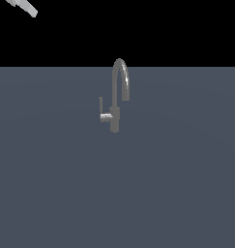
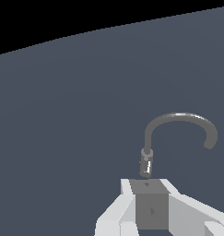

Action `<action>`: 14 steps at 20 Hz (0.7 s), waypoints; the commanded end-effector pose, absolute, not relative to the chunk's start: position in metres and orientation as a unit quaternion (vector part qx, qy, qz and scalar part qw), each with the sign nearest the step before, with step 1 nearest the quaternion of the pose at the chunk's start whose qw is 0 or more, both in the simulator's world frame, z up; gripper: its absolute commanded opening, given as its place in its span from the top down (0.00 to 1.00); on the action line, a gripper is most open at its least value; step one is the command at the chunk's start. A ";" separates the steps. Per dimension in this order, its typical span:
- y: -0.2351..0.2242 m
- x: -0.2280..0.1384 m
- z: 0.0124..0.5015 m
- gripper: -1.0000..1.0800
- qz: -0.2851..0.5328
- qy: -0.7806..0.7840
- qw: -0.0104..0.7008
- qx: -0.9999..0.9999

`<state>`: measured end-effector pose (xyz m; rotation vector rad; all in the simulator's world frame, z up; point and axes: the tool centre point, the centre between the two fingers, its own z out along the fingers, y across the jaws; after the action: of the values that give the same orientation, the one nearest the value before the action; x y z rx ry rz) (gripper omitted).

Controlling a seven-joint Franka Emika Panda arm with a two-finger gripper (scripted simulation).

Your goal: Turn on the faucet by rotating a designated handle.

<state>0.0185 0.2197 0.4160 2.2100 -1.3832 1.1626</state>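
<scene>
**Pincer above the faucet, nothing in its grip**

In the wrist view the pincer (image 2: 151,191) shows only as white and grey blocks at the frame's edge; its fingertips cannot be made out, so I cannot tell whether it is open or closed. Nothing is seen held in it. The faucet (image 2: 178,126) lies just beyond it in that view, with the short cylindrical body nearest the pincer and the arched spout curving away.

In the exterior view a small white piece of the arm (image 1: 24,7) shows in the top corner at the exterior view's left, well apart from the faucet (image 1: 120,92). The faucet stands upright on the flat grey-blue tabletop (image 1: 117,193). Its handle (image 1: 101,104) is a thin lever standing upright on a short horizontal stub, on the body's side toward the exterior view's left.
</scene>
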 end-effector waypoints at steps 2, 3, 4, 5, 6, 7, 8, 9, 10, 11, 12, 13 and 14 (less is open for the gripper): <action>0.198 0.048 0.363 1.00 0.395 -0.507 0.155 0.750; 0.191 0.056 0.347 1.00 0.392 -0.515 0.159 0.745; 0.182 0.063 0.331 1.00 0.389 -0.523 0.162 0.740; 0.174 0.070 0.315 1.00 0.386 -0.532 0.166 0.735; 0.165 0.076 0.300 1.00 0.383 -0.540 0.169 0.730; 0.156 0.081 0.285 1.00 0.379 -0.548 0.172 0.726; 0.148 0.086 0.271 1.00 0.376 -0.555 0.175 0.721; 0.140 0.090 0.258 1.00 0.372 -0.563 0.177 0.717; 0.132 0.093 0.245 1.00 0.369 -0.569 0.180 0.712; 0.124 0.096 0.233 1.00 0.366 -0.576 0.182 0.708; 0.116 0.098 0.222 1.00 0.363 -0.582 0.184 0.704; 0.110 0.100 0.212 1.00 0.360 -0.588 0.186 0.701; 0.103 0.101 0.203 1.00 0.357 -0.593 0.187 0.697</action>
<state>0.0984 0.1129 0.2190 1.9791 -1.6453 1.0188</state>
